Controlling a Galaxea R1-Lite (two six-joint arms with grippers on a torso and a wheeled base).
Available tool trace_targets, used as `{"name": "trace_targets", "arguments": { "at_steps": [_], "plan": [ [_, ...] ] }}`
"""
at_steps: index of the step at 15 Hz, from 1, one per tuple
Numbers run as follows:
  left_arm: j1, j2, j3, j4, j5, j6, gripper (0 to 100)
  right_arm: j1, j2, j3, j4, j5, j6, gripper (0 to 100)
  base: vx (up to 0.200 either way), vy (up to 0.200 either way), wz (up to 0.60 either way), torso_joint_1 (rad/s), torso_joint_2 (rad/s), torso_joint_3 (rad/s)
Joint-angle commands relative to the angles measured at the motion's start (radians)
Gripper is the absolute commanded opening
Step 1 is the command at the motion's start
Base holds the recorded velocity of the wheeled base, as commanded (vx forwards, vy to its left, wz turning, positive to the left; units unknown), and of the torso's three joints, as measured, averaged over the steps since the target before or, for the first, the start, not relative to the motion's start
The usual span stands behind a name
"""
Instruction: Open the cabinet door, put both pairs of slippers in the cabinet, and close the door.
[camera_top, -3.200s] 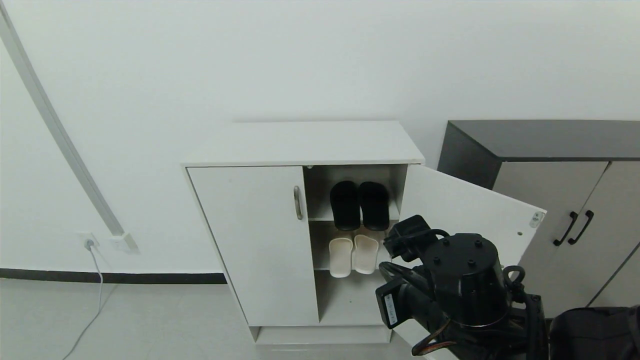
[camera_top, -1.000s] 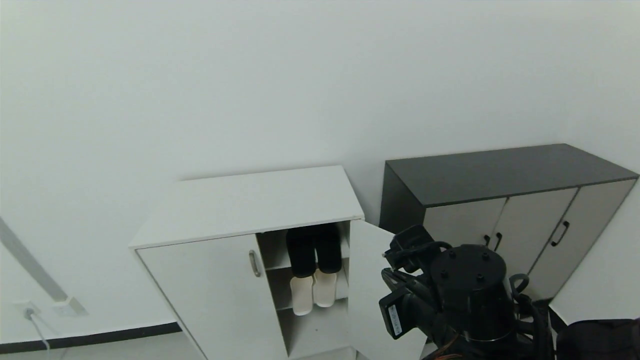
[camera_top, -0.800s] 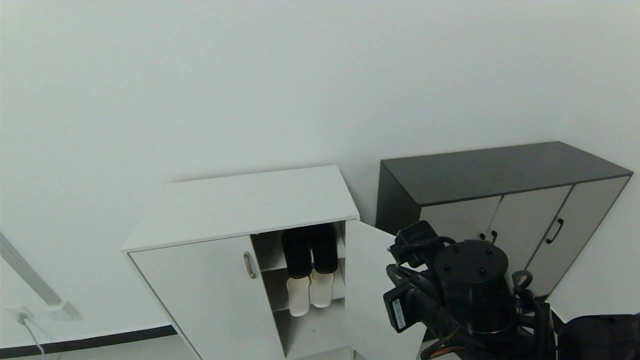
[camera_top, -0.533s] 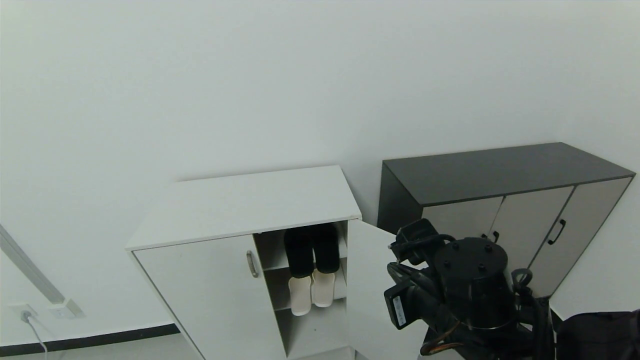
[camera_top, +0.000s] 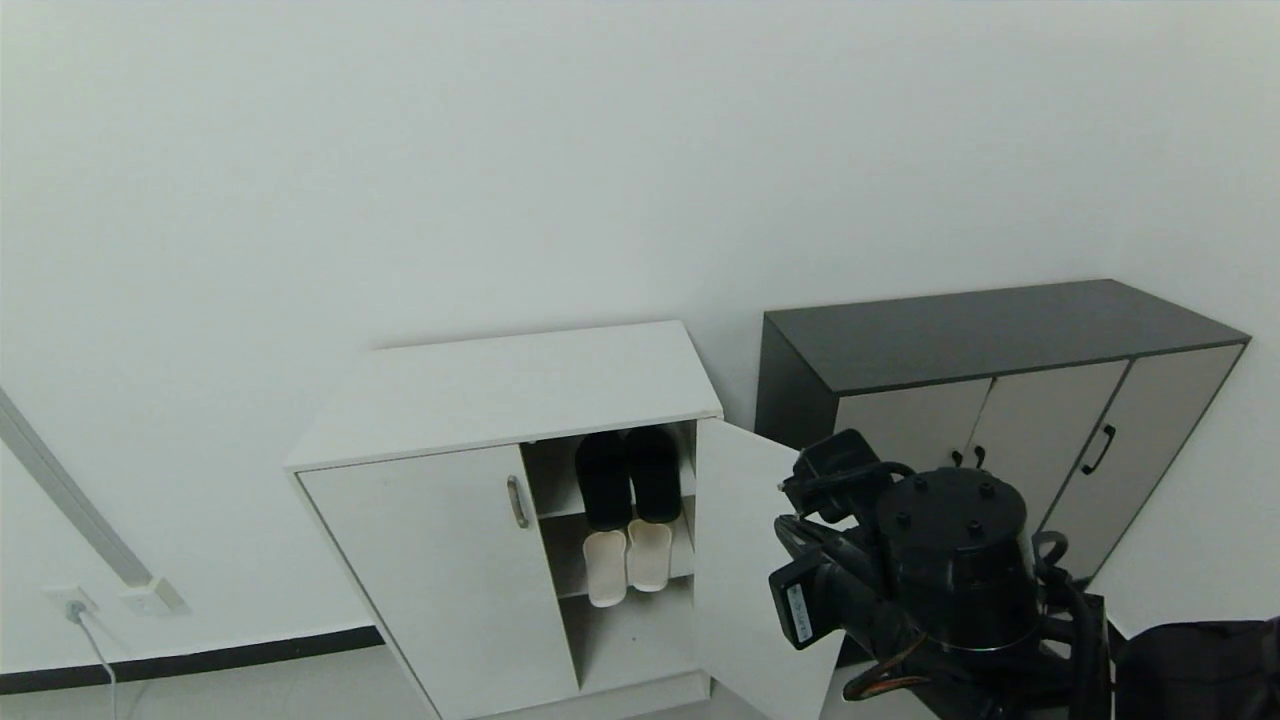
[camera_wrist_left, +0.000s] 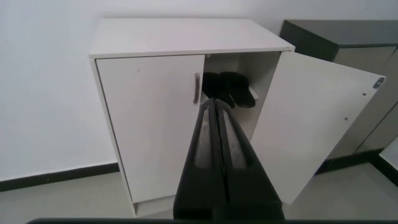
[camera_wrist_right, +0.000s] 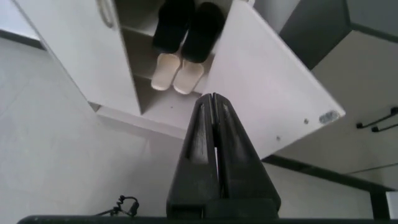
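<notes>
Head view: black slippers (camera_top: 630, 478), white slippers (camera_top: 628, 565) shelved, cabinet door (camera_top: 745, 560) open. Left claw (camera_wrist_left: 214, 102), right claw (camera_wrist_right: 213, 98) pressed together, empty. Closing remains.

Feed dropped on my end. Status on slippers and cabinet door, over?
Left gripper and right gripper shut, empty. Black slippers upper shelf, white slippers shelf below. Right door open; nothing seen in its way.

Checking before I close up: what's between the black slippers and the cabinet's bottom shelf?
The white slippers, one level below the black slippers; under them the bottom shelf is bare, as the head view shows.
</notes>
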Motion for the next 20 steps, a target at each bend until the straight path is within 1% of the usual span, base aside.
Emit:
{"name": "trace_targets", "arguments": {
  "at_steps": [1, 2, 4, 5, 6, 7, 8, 9, 10, 12, 14, 17, 20],
  "plan": [
    [0.001, 0.002, 0.000, -0.001, 0.000, -0.001, 0, -0.032, 0.007, -0.024, -0.002, 0.002, -0.001, 0, 0.000, 0.000, 0.00, 0.000, 0.00, 0.000],
    [0.001, 0.000, 0.000, 0.001, 0.000, -0.001, 0, -0.071, 0.013, -0.051, 0.001, 0.011, -0.001, 0, 0.000, 0.000, 0.00, 0.000, 0.00, 0.000],
    [0.000, 0.002, 0.000, 0.001, 0.000, 0.001, 0, -0.204, 0.068, -0.134, 0.012, 0.085, -0.001, 0, 0.000, 0.000, 0.00, 0.000, 0.00, 0.000],
    [0.000, 0.000, 0.000, 0.001, 0.000, 0.001, 0, -0.264, 0.097, -0.183, 0.031, 0.114, -0.001, 0, 0.000, 0.000, 0.00, 0.000, 0.00, 0.000],
    [0.000, 0.000, 0.000, 0.001, 0.000, 0.001, 0, -0.302, 0.119, -0.217, 0.054, 0.134, -0.001, 0, 0.000, 0.000, 0.00, 0.000, 0.00, 0.000],
    [0.000, 0.000, 0.000, 0.001, 0.000, 0.001, 0, -0.364, 0.160, -0.274, 0.089, 0.188, 0.006, 0, 0.000, 0.000, 0.00, 0.000, 0.00, 0.000],
    [0.001, 0.000, 0.000, 0.001, 0.000, 0.001, 0, -0.381, 0.175, -0.292, 0.095, 0.200, 0.011, 0, 0.000, 0.000, 0.00, 0.000, 0.00, 0.000],
    [0.001, 0.000, 0.000, -0.001, 0.000, -0.001, 0, -0.430, 0.235, -0.369, 0.121, 0.211, 0.019, 0, 0.000, 0.000, 0.00, 0.000, 0.00, 0.000],
    [0.001, 0.002, 0.000, 0.001, 0.000, 0.001, 0, -0.454, 0.270, -0.420, 0.153, 0.214, 0.022, 0, 0.000, 0.000, 0.00, 0.000, 0.00, 0.000],
    [0.000, 0.002, 0.000, 0.001, 0.000, 0.001, 0, -0.482, 0.321, -0.512, 0.216, 0.255, 0.052, 0, 0.000, 0.000, 0.00, 0.000, 0.00, 0.000],
    [0.000, 0.002, 0.000, -0.001, 0.000, 0.001, 0, -0.506, 0.375, -0.590, 0.264, 0.257, 0.056, 0, 0.000, 0.000, 0.00, 0.000, 0.00, 0.000],
    [0.000, 0.002, 0.000, 0.001, 0.000, 0.001, 0, -0.526, 0.436, -0.642, 0.267, 0.257, 0.056, 0, 0.000, 0.000, 0.00, 0.000, 0.00, 0.000],
    [0.000, 0.000, 0.000, -0.001, 0.000, 0.001, 0, -0.542, 0.487, -0.708, 0.308, 0.257, 0.056, 0, 0.000, 0.000, 0.00, 0.000, 0.00, 0.000]
  ]
}}
